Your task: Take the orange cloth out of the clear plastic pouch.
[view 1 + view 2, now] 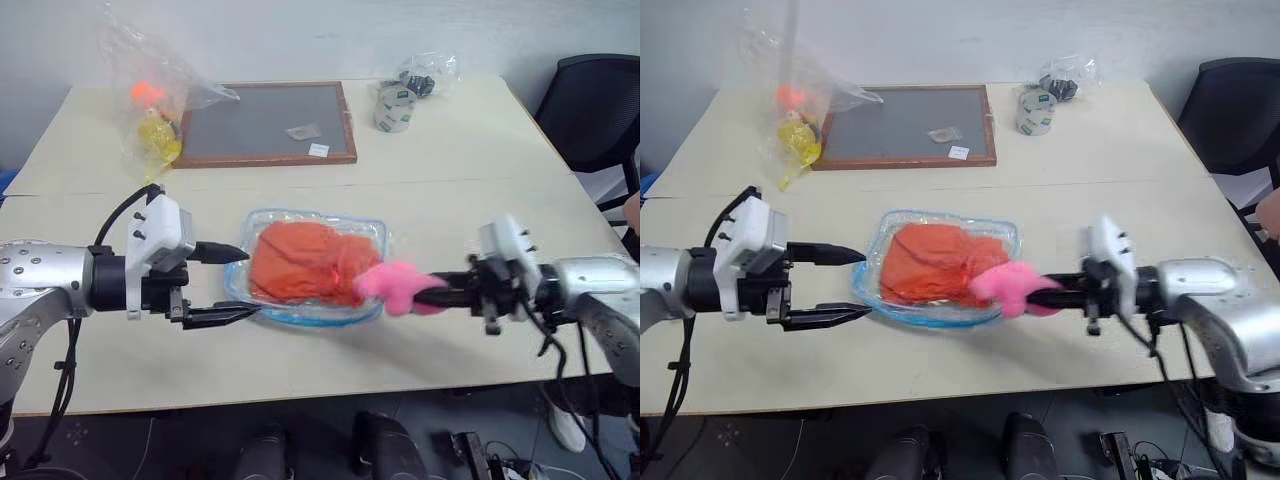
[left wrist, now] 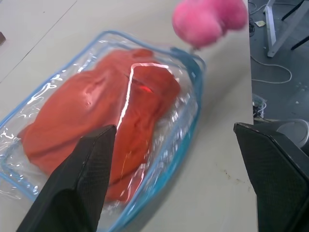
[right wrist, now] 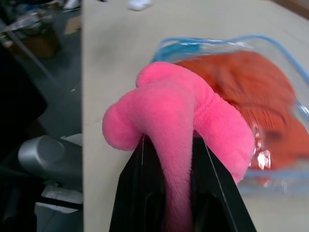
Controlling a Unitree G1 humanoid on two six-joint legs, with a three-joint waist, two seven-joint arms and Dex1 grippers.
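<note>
You're in office or lab-type test room. Signs: two plain pale beige tabletops (image 1: 450, 180) pushed together, seam running across; bare light-grey wall (image 1: 330, 35) behind; black mesh office chair (image 1: 590, 110) at far right corner; loose white cables on grey floor (image 2: 270, 72) under tabletop edge. Props laid out like test set: wood-framed dark grey board (image 1: 265, 125), roll of clear tape (image 1: 394, 108), thin crinkly clear bag holding orange and yellow items (image 1: 150, 95).

Chair (image 1: 590, 110) cut by frame edge
</note>
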